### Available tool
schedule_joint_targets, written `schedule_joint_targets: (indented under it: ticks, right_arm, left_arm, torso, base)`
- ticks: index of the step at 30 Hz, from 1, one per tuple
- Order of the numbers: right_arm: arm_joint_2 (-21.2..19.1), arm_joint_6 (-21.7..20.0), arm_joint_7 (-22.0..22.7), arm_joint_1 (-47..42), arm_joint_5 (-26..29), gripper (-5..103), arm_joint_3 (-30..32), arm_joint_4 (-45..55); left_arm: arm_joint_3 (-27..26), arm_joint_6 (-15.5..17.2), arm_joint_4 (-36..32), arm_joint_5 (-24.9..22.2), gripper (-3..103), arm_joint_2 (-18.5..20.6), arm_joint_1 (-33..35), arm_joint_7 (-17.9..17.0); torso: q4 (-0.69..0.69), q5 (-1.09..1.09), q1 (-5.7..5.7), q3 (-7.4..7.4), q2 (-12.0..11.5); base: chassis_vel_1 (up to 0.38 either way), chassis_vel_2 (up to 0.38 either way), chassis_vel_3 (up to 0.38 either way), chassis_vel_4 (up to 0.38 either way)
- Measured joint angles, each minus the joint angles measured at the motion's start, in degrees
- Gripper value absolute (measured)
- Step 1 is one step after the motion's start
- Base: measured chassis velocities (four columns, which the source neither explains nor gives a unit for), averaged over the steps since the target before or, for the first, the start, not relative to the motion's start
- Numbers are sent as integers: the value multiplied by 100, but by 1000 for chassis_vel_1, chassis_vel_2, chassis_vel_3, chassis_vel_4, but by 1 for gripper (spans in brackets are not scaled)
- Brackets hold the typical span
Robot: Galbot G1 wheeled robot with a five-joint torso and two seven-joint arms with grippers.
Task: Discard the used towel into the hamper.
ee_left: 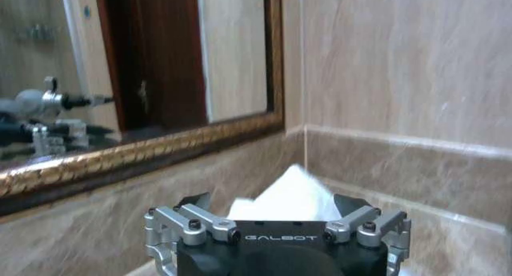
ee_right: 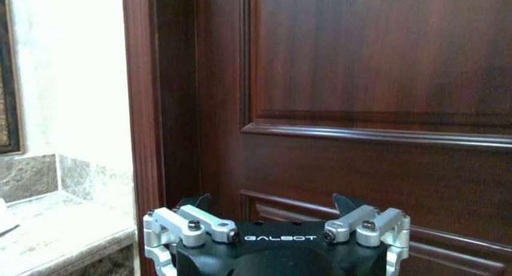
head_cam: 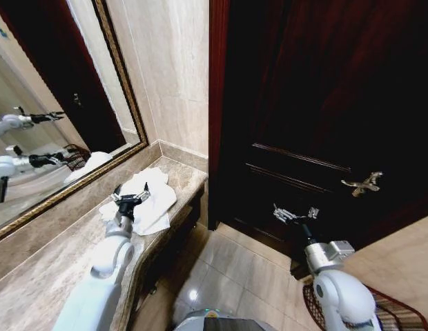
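Since the white towel (head_cam: pixel 146 196) is just a soft, crumpled heap on the marble counter (head_cam: pixel 41 276) below the mirror (head_cam: pixel 41 103), pinching a raised fold looks easiest; the left gripper (head_cam: pixel 130 198) hovers over it, jaws spread, empty. Right gripper (head_cam: pixel 294 215) idles open by the door (head_cam: pixel 317 103), hamper (head_cam: pixel 397 307) beside that arm.

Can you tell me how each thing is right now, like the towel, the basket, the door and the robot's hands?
White crumpled towel: lying on the marble counter.
Reddish-brown openwork hamper: on the floor.
Dark wooden door: closed.
Left gripper: open, over the towel.
Right gripper: open, empty, facing the door.
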Motion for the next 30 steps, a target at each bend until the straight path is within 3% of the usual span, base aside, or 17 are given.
schedule_joint_targets:
  ticks: [6, 11, 21, 30]
  right_arm:
    - [-71, -1, -18, 24, -18, 100, -17, -72]
    - [-121, -23, -20, 84, -30, 100, -61, -105]
    - [-219, -131, 19, 413, -132, 100, -450, -298]
    - [-210, -114, 38, 434, -151, 100, -446, -377]
  left_arm:
    - [129, 647, 229, -282, 100, 169, -311, -49]
    - [220, 811, 530, -509, 100, 339, -556, -35]
    - [208, 932, 935, -612, 100, 335, -769, -19]
    - [514, 777, 1439, -634, 100, 417, -1177, 83]
  torso:
    - [-2, -1, 0, 0, 0]
    - [-3, -2, 0, 0, 0]
    - [0, -1, 0, 0, 0]
    - [-1, -1, 0, 0, 0]
  base:
    - [0, 0, 0, 0]
    - [0, 0, 0, 0]
    - [0, 0, 0, 0]
    - [0, 0, 0, 0]
